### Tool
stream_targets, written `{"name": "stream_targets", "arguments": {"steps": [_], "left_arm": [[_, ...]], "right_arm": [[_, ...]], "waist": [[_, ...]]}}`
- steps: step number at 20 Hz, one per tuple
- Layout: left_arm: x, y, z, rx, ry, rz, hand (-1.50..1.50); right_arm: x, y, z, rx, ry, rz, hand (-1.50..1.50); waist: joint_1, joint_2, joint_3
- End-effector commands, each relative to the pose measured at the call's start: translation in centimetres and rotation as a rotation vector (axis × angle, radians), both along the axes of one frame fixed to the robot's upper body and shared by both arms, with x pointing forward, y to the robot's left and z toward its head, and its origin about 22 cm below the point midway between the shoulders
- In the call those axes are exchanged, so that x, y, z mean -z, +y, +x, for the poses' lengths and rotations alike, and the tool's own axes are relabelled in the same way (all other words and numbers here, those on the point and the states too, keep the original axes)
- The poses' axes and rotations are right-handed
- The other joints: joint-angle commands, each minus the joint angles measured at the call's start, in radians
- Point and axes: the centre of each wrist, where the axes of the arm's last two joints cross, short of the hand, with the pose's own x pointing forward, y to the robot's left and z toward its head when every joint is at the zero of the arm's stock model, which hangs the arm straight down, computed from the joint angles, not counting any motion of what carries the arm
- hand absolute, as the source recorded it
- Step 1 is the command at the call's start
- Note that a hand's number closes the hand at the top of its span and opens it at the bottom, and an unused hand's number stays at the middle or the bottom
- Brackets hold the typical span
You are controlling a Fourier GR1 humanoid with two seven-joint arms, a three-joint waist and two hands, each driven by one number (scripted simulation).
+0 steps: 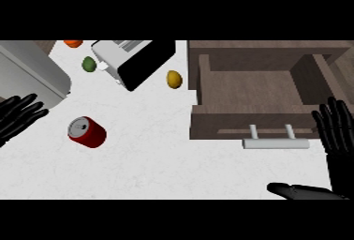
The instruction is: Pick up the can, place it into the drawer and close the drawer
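Note:
A red can (87, 132) with a silver top stands upright on the white counter (159, 159) at the left. The wooden drawer (252, 89) stands pulled open at the upper right, its inside bare, with a silver handle (274, 142) on its front. My left hand (17, 117) shows at the left edge, fingers straight, just left of and apart from the can. My right hand (336, 136) is at the right edge beside the drawer's front, fingers straight and up, thumb (297, 191) stretched out low. Neither hand holds anything.
A black and silver toaster (135, 58) lies at the top middle. A green fruit (89, 63), an orange fruit (73, 43) and a yellow fruit (173, 78) sit near it. A grey appliance (31, 72) fills the upper left corner.

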Motion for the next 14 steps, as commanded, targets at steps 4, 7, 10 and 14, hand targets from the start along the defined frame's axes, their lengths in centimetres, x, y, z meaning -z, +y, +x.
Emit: {"name": "stream_targets", "arguments": {"steps": [4,7,10,14], "left_arm": [[0.6,-0.2,-0.7,-0.024,0.051,-0.004,-1.5],[-0.5,2.5,0.6,-0.058,0.073,0.015,-1.5],[-0.1,0.6,2.7,-0.051,0.063,0.018,-1.5],[2.9,0.2,2.4,-0.06,0.076,0.034,-1.5]], "right_arm": [[1.1,-0.8,-0.1,0.004,0.0,0.01,-1.5],[1.2,-3.2,-2.3,-0.001,0.019,-0.007,-1.5],[2.5,-2.2,-2.2,-0.006,0.012,-0.007,-1.5],[0.6,-2.7,-2.3,-0.006,0.004,0.004,-1.5]], "waist": [[0.005,-0.001,0.0],[-0.001,0.0,0.0],[-0.004,0.0,0.0],[-0.001,0.0,0.0]]}}
